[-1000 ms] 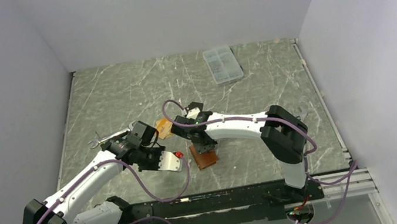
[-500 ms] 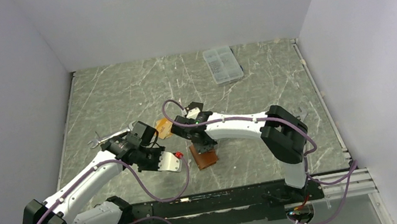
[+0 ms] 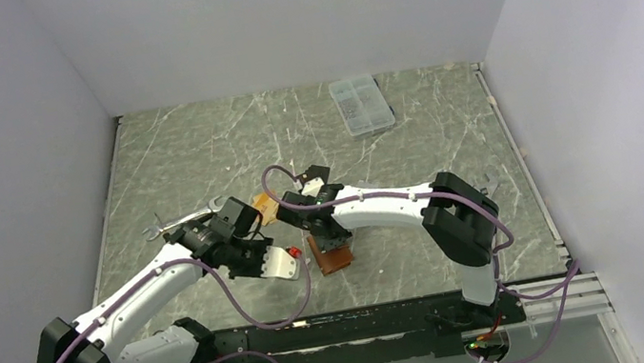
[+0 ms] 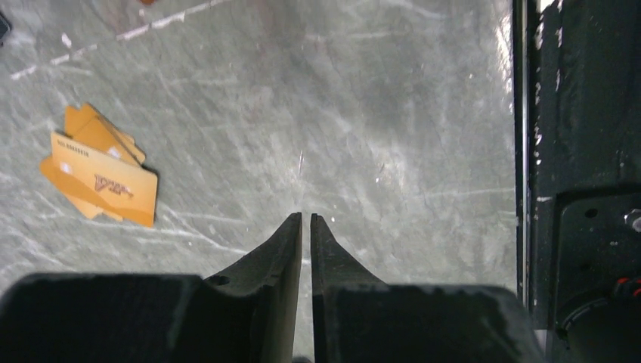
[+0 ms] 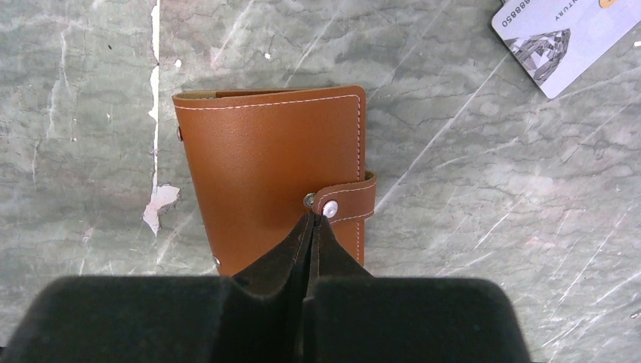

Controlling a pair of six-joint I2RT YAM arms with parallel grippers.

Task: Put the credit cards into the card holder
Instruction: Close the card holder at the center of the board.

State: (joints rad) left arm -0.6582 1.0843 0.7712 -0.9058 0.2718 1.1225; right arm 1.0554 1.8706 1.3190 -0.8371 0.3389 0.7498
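The card holder point(image 5: 268, 162) lies folded shut and flat on the marble table point(image 3: 198, 152), towards its near middle, with its snap tab point(image 5: 349, 200) lying unfastened over the right edge. The right gripper point(image 5: 313, 218) stands directly over it, its two fingers pressed together with no gap. The tips meet at the stud of the snap tab, and whether they pinch any leather cannot be told. A silver-grey card point(image 5: 563, 34) lies flat, apart from the holder, by its far right corner. Further left and far of the holder sits a loose pile of orange-tan cards point(image 4: 98, 178). The left gripper point(image 4: 306, 221) hangs over bare table to the left of the holder, its fingers drawn to a thin slit with nothing between them. A clear plastic box point(image 3: 362, 104) rests well apart at the far edge.
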